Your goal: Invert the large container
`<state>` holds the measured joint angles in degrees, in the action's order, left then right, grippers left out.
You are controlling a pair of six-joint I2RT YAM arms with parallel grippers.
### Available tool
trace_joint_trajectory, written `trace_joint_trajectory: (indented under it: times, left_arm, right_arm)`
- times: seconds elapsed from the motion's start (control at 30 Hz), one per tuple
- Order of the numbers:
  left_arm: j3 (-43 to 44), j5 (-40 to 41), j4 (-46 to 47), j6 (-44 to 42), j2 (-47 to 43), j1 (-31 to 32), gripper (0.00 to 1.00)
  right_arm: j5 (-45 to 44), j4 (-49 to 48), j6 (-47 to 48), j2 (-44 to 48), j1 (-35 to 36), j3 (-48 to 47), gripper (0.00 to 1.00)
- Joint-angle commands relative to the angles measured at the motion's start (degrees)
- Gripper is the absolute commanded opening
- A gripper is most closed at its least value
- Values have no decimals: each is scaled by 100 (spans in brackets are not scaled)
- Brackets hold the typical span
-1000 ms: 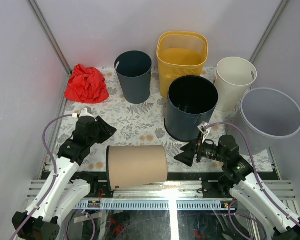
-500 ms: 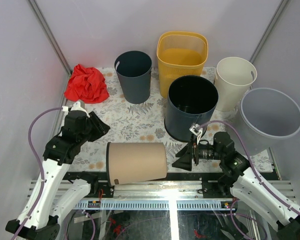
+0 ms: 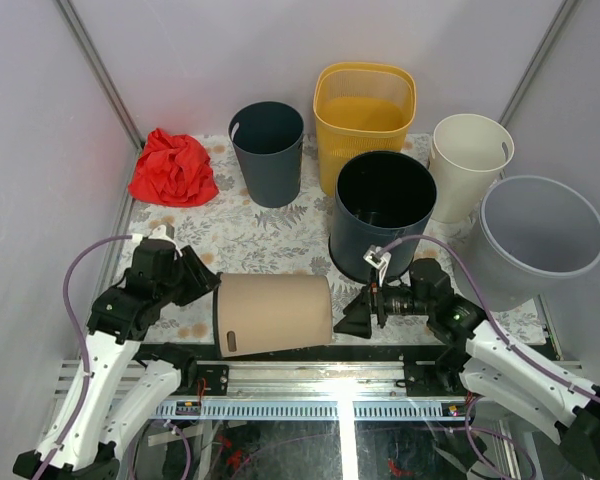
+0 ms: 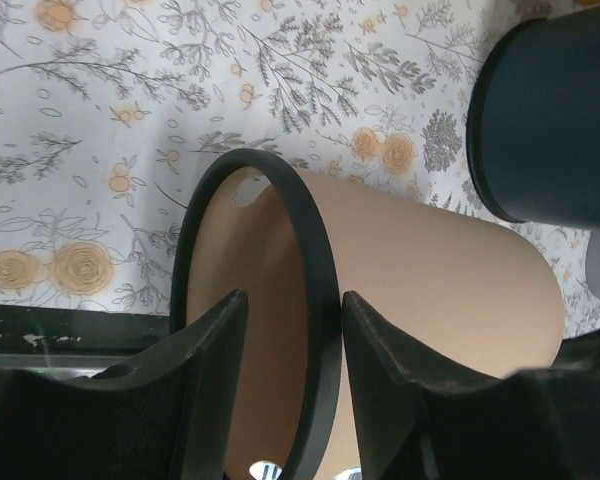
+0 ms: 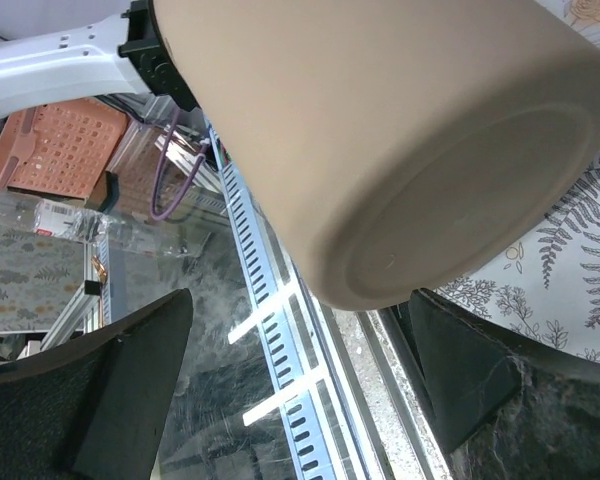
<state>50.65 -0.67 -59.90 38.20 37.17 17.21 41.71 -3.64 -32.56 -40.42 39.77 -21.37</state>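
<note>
Left wrist: rim of tan container (image 4: 420, 290) within spread left gripper (image 4: 292, 310)

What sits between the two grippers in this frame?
The tan container, lying on its side: left gripper at its black-rimmed mouth, right gripper at its base. The top view shows it.

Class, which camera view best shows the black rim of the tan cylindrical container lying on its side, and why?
Left wrist view: the black rim arcs large across the frame, opening visible. Top external shows the tan cylindrical container whole, its rim only a thin dark edge. Right wrist shows only the closed base.
</note>
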Motion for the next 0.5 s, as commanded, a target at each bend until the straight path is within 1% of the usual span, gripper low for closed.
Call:
trace_joint_trajectory:
  times: [0.0,0.07,0.17,0.27,0.3,0.47]
  left_arm:
    - [-453,-677,366,154,-256,19,42]
    - [-520,-753,557,255,-365,18,42]
    - [-601,-701,743,355,-382,19,38]
    - [-672,-549,913,434,-360,19,28]
    - [-693,-533,1008,450,-364,21,26]
    - [-839,-480,1670,634,-307,19,26]
  right_arm:
    - [-267,-545,103,-273,113,-183,97]
    - [-339,-584,168,-413,135,-213,97]
    - [-428,-681,216,-584,152,-235,97]
    - [-542,-781,259,-707,163,-237,97]
    - [-585,-824,264,-733,163,-230,97]
    - [-732,-1055,280,-929,172,-206,97]
